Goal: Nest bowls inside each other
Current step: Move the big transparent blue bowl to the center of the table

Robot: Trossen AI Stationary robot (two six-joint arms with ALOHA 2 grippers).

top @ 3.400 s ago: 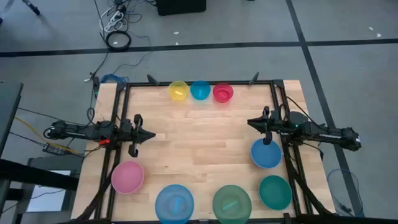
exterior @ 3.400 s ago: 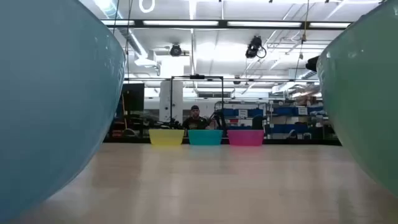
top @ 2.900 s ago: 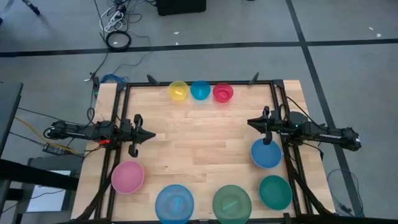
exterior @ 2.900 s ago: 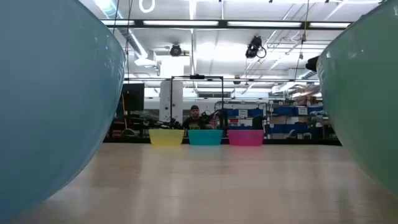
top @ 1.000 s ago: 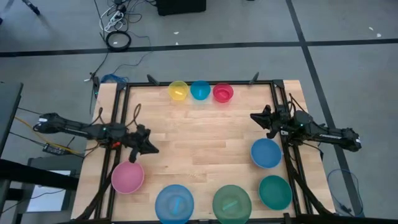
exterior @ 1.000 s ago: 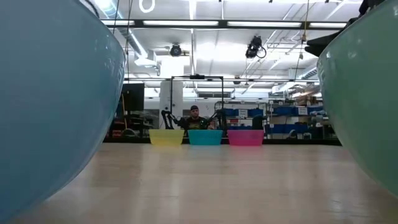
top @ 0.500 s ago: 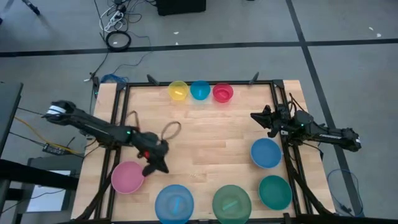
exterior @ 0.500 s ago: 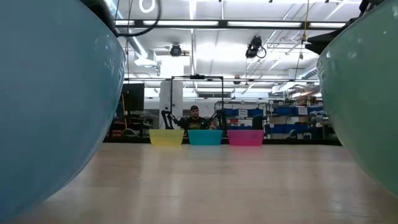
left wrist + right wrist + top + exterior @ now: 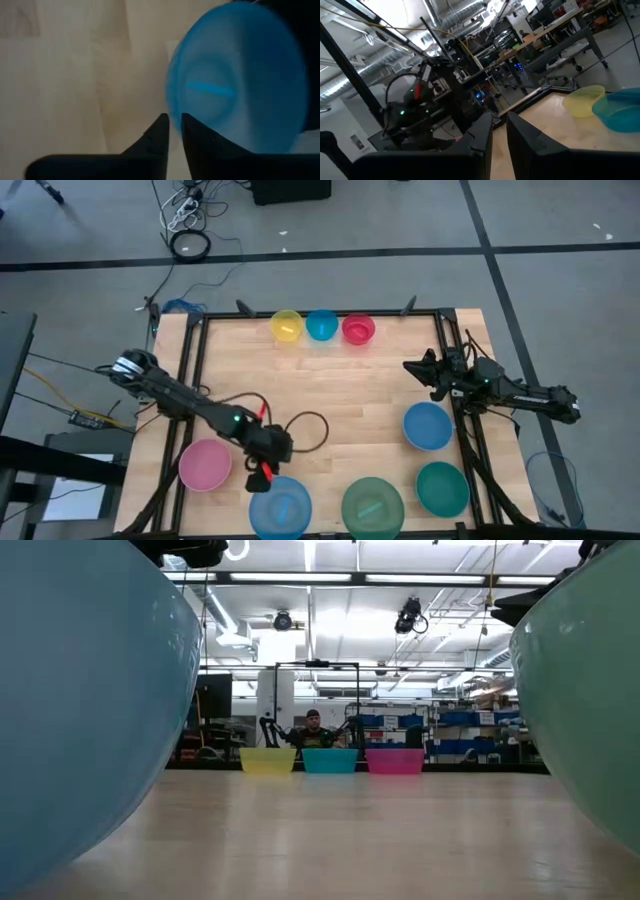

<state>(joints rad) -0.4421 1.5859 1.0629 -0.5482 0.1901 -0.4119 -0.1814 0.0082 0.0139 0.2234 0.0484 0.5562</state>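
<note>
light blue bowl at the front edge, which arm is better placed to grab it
Left. The left pincer hangs right at the rim of the light blue bowl, fingers narrowly parted. The right pincer waits across the table, beyond the blue bowl.

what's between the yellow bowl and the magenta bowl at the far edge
The small blue bowl sits between the yellow bowl and the magenta bowl, in one row; the high and low views both show it.

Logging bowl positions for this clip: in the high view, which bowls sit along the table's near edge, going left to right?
pink bowl → light blue bowl → green bowl → teal bowl
</note>
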